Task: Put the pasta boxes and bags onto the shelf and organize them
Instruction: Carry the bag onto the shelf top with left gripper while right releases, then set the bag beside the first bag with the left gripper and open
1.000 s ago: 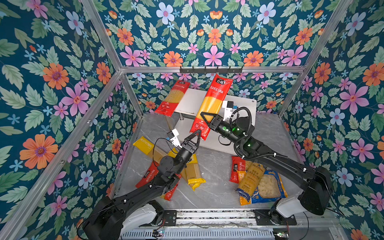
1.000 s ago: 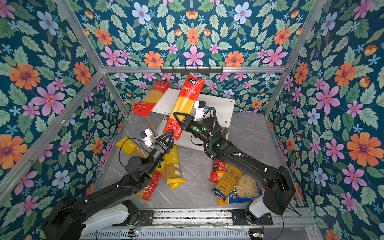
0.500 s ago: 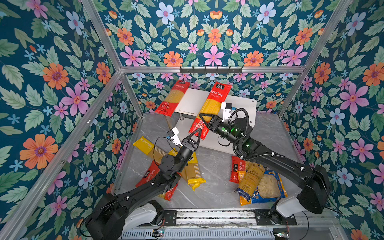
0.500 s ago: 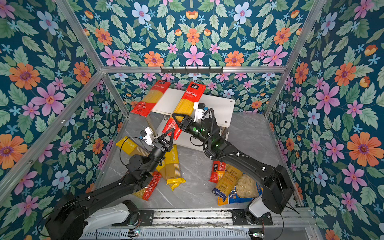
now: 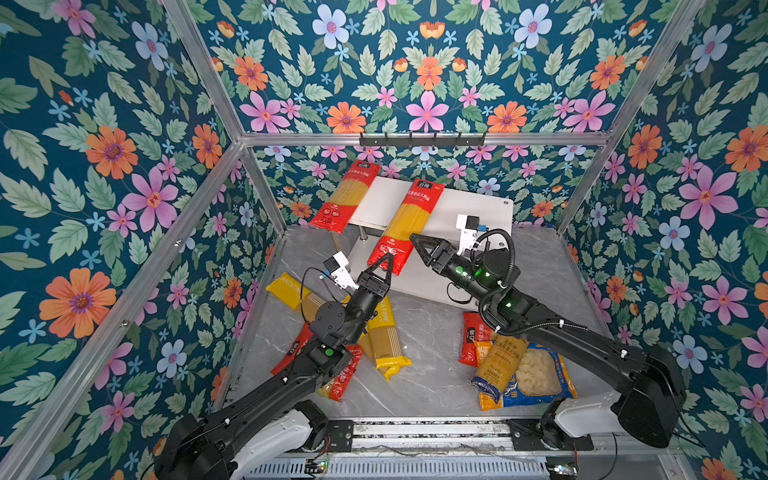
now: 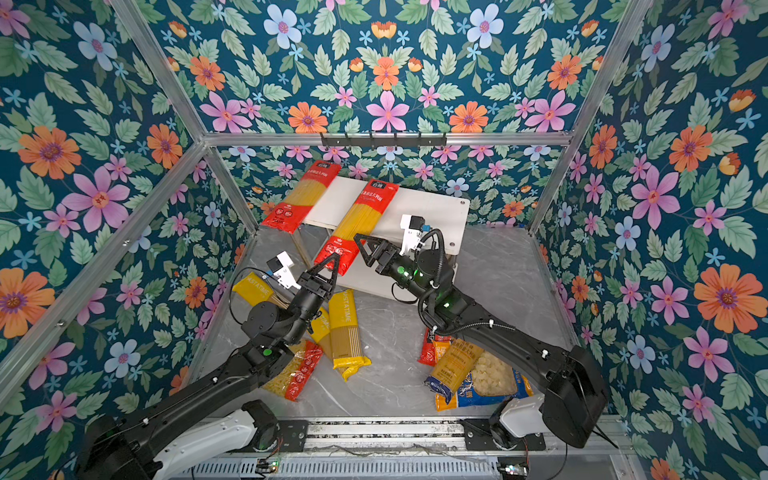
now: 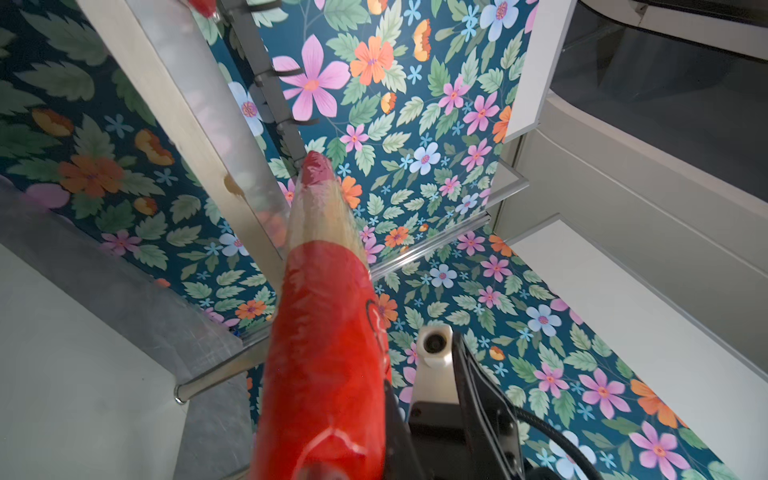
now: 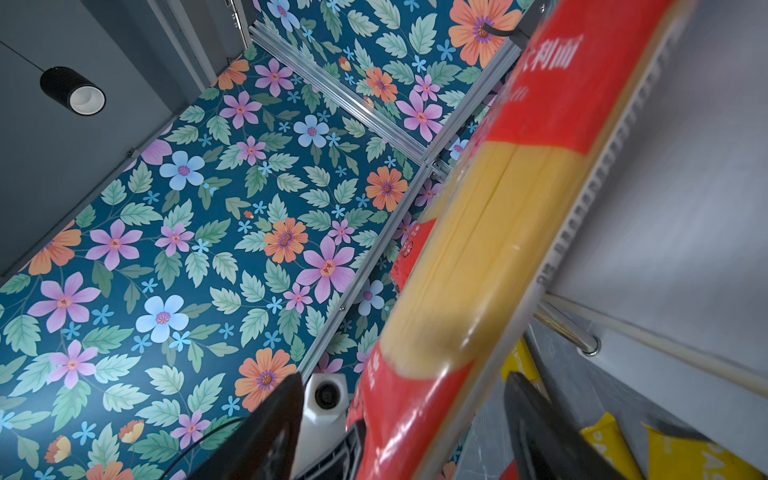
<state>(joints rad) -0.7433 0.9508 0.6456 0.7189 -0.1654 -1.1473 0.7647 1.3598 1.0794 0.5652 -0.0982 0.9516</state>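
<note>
The white shelf (image 5: 473, 208) stands at the back. A red spaghetti pack (image 5: 409, 220) lies slanted across its top, the lower end hanging over the front. My left gripper (image 5: 385, 262) is shut on that lower end; the left wrist view shows the pack (image 7: 324, 332) running out from the jaws. My right gripper (image 5: 419, 249) is open just right of the pack, its fingers (image 8: 270, 428) apart on either side of it. Another red spaghetti pack (image 5: 347, 195) leans over the shelf's left edge.
Yellow packs (image 5: 384, 332) and a red macaroni bag (image 5: 345, 374) lie under my left arm. Front right lie a red bag (image 5: 473, 336), a navy-gold spaghetti pack (image 5: 498, 361) and a blue-orange shells bag (image 5: 536, 378). A black hook rail (image 5: 422, 139) hangs above the shelf.
The red spaghetti pack tipped down from steeply raised to lying on the shelf top. My left gripper shut on its lower end. My right gripper opened and let go of it.
</note>
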